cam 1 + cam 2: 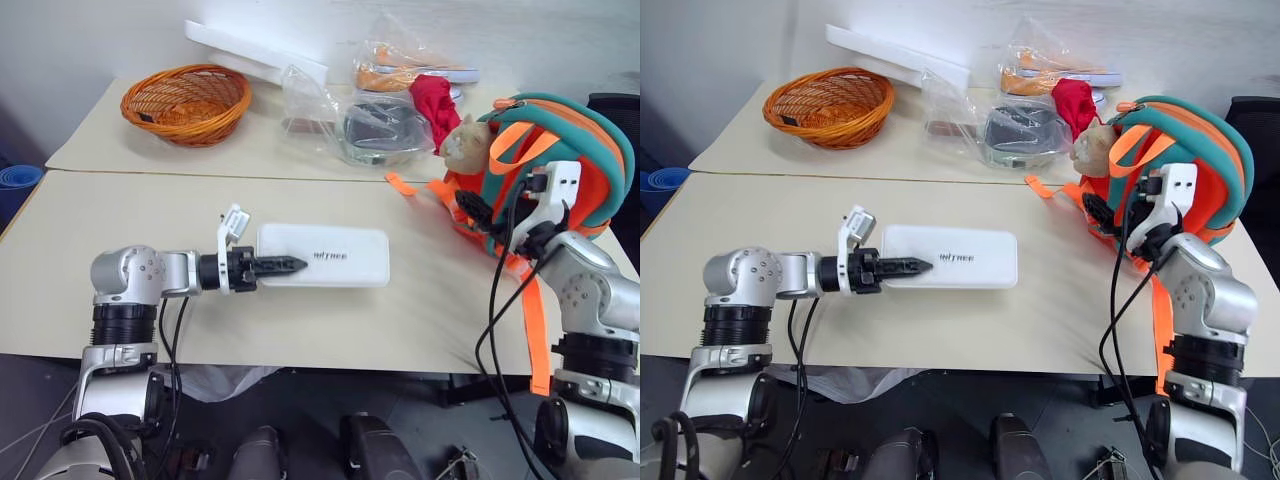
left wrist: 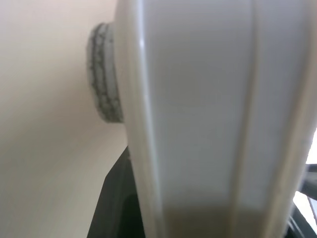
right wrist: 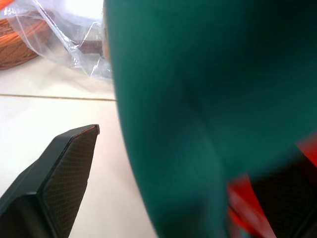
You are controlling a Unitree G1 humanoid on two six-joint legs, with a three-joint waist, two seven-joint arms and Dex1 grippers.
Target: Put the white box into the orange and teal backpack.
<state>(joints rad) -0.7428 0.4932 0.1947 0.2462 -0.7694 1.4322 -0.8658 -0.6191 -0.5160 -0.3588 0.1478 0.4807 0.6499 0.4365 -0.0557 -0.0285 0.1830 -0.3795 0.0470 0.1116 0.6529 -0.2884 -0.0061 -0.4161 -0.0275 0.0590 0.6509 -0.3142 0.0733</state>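
Left eye view: left gripper [image 1: 285,265] clamps the white box [image 1: 325,256] (long axis left-right); right gripper [image 1: 472,212], jaws spread, at the orange and teal backpack [image 1: 560,150].

The left arm reaches in low from the left, its forearm level and its claw [image 1: 285,265] pointing right, the 2 black fingers held well apart. The right arm is raised on the right, its claw [image 3: 163,163] forward with the fingers spread wide.

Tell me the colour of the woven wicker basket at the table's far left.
Orange woven wicker basket, clearest in the left eye view.
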